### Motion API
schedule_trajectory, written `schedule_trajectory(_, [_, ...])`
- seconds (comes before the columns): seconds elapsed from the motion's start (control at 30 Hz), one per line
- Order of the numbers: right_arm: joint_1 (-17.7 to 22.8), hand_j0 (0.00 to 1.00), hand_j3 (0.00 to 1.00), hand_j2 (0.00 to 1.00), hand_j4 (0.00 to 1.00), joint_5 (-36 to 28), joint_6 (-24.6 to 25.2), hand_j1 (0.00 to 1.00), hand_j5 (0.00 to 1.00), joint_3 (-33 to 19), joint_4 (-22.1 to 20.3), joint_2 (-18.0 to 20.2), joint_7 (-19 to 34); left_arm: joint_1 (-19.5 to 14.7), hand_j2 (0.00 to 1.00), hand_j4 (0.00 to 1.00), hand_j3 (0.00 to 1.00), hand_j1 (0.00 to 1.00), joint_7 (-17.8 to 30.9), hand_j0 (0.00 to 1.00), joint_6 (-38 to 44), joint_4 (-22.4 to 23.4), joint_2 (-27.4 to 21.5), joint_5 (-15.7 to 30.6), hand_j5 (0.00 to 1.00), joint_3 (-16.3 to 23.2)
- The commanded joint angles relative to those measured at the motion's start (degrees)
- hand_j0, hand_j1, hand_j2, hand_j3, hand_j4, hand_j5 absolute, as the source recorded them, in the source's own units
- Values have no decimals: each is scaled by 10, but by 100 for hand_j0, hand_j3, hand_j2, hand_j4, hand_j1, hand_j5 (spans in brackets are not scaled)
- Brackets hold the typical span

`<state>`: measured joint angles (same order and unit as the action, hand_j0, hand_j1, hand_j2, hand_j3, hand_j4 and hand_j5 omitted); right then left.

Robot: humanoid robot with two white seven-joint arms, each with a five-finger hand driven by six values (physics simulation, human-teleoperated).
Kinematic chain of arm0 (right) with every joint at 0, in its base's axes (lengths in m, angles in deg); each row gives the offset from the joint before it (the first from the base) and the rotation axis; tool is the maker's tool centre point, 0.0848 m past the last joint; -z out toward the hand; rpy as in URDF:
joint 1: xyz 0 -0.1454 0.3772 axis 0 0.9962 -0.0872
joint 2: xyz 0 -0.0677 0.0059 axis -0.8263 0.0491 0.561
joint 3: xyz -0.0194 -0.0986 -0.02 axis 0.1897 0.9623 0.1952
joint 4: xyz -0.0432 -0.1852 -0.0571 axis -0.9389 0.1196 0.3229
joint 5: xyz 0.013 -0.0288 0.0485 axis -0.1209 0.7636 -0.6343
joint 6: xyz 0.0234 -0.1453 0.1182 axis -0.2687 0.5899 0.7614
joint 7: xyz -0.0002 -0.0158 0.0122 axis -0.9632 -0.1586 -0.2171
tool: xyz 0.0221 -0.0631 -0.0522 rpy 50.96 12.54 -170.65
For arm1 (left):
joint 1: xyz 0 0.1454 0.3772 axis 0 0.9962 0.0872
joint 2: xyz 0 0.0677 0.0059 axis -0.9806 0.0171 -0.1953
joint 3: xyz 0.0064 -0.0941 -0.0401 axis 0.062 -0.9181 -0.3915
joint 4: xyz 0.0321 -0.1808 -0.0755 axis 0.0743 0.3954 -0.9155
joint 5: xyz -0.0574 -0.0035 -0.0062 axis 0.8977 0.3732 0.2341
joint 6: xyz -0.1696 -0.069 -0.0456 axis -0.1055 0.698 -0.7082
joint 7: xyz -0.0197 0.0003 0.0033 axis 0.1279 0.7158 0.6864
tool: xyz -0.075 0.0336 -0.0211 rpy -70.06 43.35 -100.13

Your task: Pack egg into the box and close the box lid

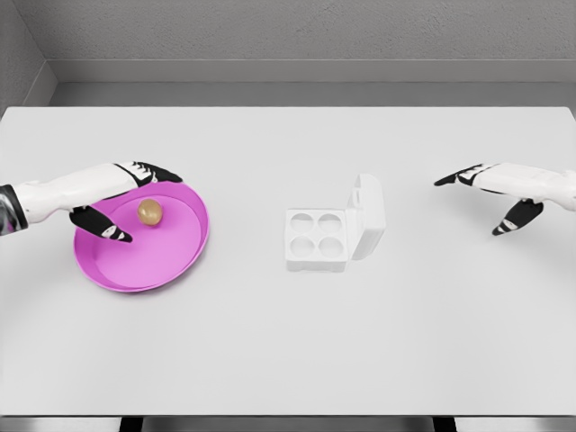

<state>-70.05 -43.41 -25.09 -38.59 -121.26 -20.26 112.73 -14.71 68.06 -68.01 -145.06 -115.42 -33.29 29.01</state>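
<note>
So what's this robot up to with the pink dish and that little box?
It is packing an egg. The left hand reaches over the pink dish, open around the brown egg but not yet gripping it. The white egg box sits mid-table with its lid up and all four cups empty. The right hand hovers open off to the side.
</note>
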Motion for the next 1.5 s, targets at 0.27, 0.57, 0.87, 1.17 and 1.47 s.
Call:
schedule_trajectory(0.27, [-1,100,100,100,100,-1,-20,100,100,3,-7,14,1,-7,96,96,96,96,0,96,1,14,11,-58,96,1])
schedule_trajectory(0.57, [1,100,100,100,100,-2,-23,100,100,1,-3,25,1,-7,92,92,92,92,0,92,1,31,26,-66,92,-1])
schedule_trajectory(0.87, [4,100,100,100,100,-3,-23,100,100,-3,7,20,1,-9,90,90,90,90,0,90,1,43,30,-72,90,-1])
schedule_trajectory(1.17, [6,100,100,100,100,-1,-23,100,100,-1,1,17,1,-15,87,87,87,87,0,87,1,54,40,-82,87,1])
schedule_trajectory(1.47, [10,100,100,100,100,-1,-23,100,100,-6,-3,16,1,-15,87,87,87,87,0,87,1,56,49,-85,87,1])
